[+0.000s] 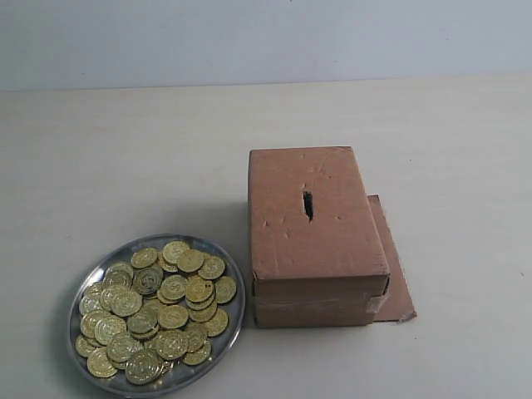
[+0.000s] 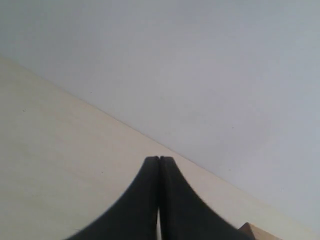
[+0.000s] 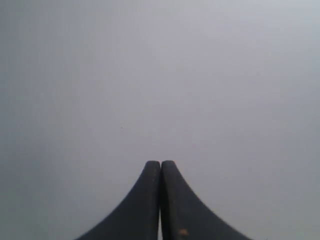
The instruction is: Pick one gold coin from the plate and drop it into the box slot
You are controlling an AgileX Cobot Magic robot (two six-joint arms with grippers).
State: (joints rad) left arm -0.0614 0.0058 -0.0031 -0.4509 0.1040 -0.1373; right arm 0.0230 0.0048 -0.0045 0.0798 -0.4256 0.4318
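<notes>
- At the desk's (image 1: 125,150) seven o'clock, a shiny round gold coin (image 1: 199,289) is lying in the silver metal plate (image 1: 235,331).
- Clenching nothing: left tool (image 2: 159,159), right tool (image 3: 160,162).
- Probably light, slippery; edges are offering grip.

Small round shiny gold coins (image 1: 174,317): roughly forty, piled and overlapping, exact count not readable. Round shallow silver metal plate (image 1: 233,332): one. Rectangular brown cardboard box (image 1: 316,241): one. Short narrow dark slot (image 1: 308,204) in box top: one. Flat brown cardboard sheet (image 1: 397,283): one. Pale worktop (image 1: 125,150): one. Left gripper (image 2: 159,161): two black fingers (image 2: 140,200). Right gripper (image 3: 160,164): two black fingers (image 3: 142,200).
</notes>
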